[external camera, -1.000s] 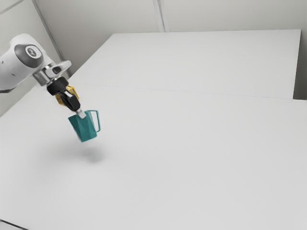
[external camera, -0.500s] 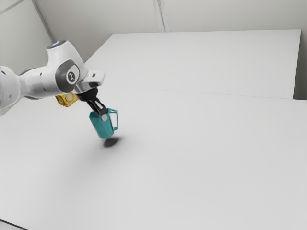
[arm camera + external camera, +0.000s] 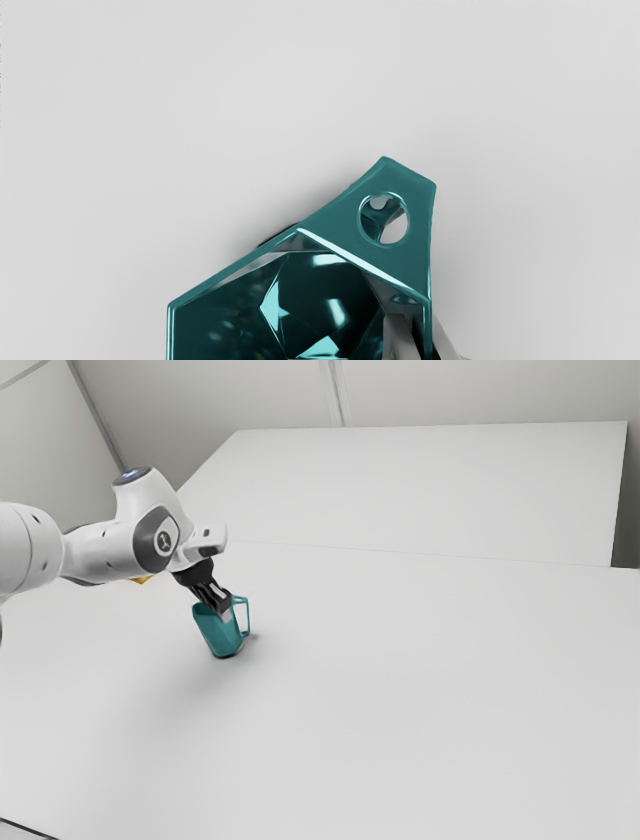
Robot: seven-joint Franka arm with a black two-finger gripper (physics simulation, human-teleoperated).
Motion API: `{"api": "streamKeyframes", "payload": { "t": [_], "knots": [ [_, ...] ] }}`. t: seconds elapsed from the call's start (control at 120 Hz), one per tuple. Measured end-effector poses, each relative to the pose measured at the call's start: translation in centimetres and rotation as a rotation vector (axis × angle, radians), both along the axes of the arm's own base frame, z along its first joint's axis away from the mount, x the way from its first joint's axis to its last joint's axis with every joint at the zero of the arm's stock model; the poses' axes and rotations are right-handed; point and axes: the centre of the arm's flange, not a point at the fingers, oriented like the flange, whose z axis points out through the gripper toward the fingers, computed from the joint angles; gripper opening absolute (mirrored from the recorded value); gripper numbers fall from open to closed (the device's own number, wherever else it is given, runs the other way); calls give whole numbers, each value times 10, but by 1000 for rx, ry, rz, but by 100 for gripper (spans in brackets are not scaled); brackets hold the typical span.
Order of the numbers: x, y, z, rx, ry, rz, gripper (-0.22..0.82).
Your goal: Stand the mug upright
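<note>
My gripper [image 3: 226, 614] points down at a slant over the teal mug [image 3: 221, 639], pinching the wall near its rim. The mug leans a little, opening upward, and its base is at or just above the table; exact contact cannot be told. Its handle faces the exterior view's right. In the wrist view the gripper [image 3: 423, 334] has one finger inside the mug [image 3: 350, 230] and the other outside, with the wall between them, close beside the handle. The mug's hollow inside shows there.
A yellow object [image 3: 142, 580] is partly hidden behind the arm. The wide white table [image 3: 420, 690] stretches around the mug, and a dark cable [image 3: 28, 828] lies at the exterior view's lower left corner.
The gripper and mug have moved toward the exterior view's right and come down; the mug's shadow has drawn in to its base. The arm now covers most of the yellow object.
</note>
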Motion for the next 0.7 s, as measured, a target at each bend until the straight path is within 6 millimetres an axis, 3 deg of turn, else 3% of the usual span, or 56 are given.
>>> {"api": "streamKeyframes", "payload": {
  "t": [0.167,0.242,0.475,0.608,0.7],
  "knots": [
    [0,0,9,0,-15,17,23],
    [0,-1,26,0,-37,22,34],
    [25,-1,152,-24,-101,45,52],
    [25,-1,227,-25,-111,60,56],
    [16,-3,261,-17,-88,74,57]
  ]
}}
